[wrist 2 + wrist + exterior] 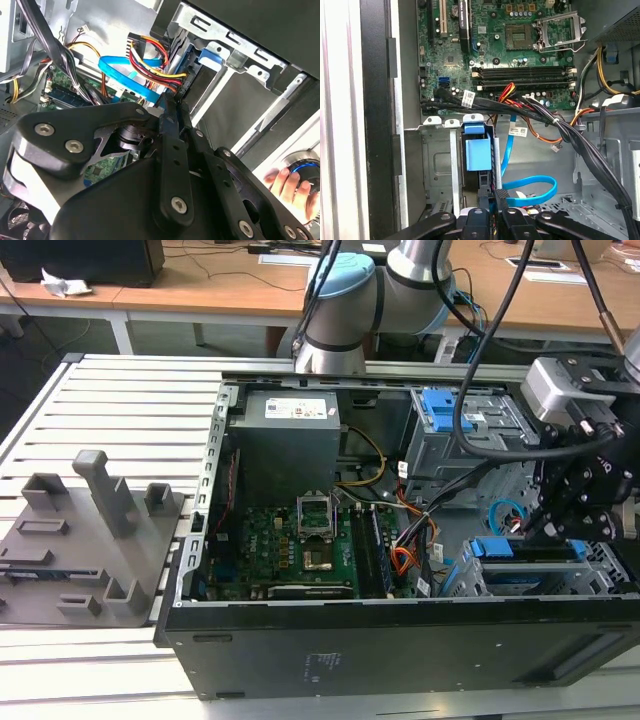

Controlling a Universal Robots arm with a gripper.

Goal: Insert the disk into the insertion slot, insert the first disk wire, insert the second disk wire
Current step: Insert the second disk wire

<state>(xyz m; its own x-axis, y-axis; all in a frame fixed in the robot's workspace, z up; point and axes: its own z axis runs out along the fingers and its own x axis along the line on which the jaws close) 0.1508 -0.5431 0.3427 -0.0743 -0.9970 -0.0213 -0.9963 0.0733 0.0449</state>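
Note:
The disk, seen by its blue carrier (475, 150), sits in the insertion slot (436, 165), a low silver bay at the case's front right corner (600, 565) in the exterior view. The carrier's blue edge (528, 550) shows there just below my gripper (538, 528). My gripper (495, 202) is shut on the black plug of a flat blue disk wire (532, 192), right at the disk's end. In the second wrist view the gripper (170, 102) meets the blue wire (125, 75) beside a red, yellow and black wire bundle (150, 62) that runs to the disk.
A taller grey cage with a blue latch (445, 410) stands behind the slot. Thick black cables (570, 135) cross above the motherboard (300, 540). A grey fixture plate (80, 540) lies at the exterior view's left. A hand (285, 180) rests outside the case.

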